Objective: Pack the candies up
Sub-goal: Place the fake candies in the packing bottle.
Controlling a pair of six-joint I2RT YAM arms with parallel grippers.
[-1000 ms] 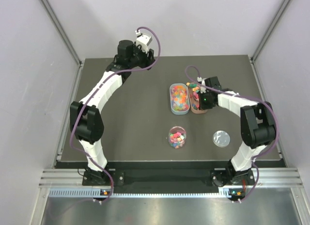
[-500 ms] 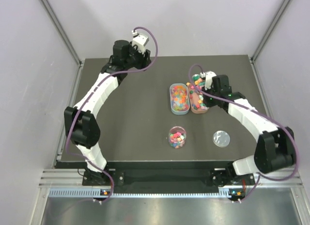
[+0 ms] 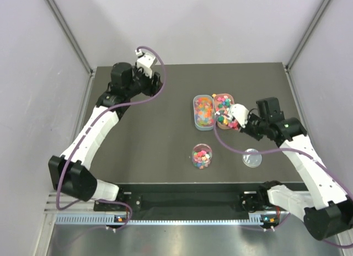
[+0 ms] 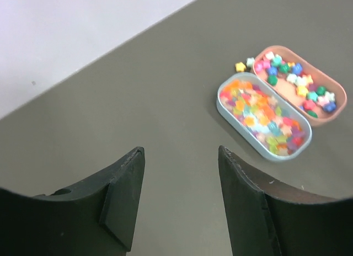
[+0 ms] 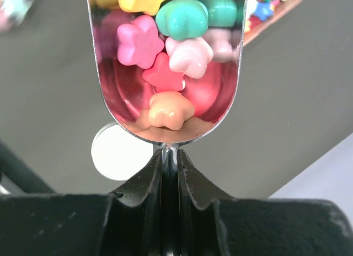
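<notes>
My right gripper (image 5: pixel 170 156) is shut on the handle of a shiny metal scoop (image 5: pixel 165 63) loaded with several candies (image 5: pixel 165 41), star-shaped, pink, green, yellow and orange. From above the scoop (image 3: pixel 238 115) hangs just right of the pink tray (image 3: pixel 223 123), and the right gripper (image 3: pixel 251 125) is to the right of it. More candies fill the blue tray (image 3: pixel 194 108) and the pink tray. A clear round cup (image 3: pixel 202 156) partly filled with candies stands nearer me. My left gripper (image 4: pixel 179 173) is open and empty over bare table, far left of the trays (image 3: pixel 148 84).
The cup's clear lid (image 3: pixel 252 157) lies on the table right of the cup; it also shows under the scoop in the right wrist view (image 5: pixel 118 154). Two loose candies (image 4: pixel 244 64) lie beside the pink tray. Grey walls enclose the dark table.
My right gripper has pulled back from the pink tray toward the right and nearer me, carrying the loaded scoop. My left arm has swung left and nearer, away from the back edge.
</notes>
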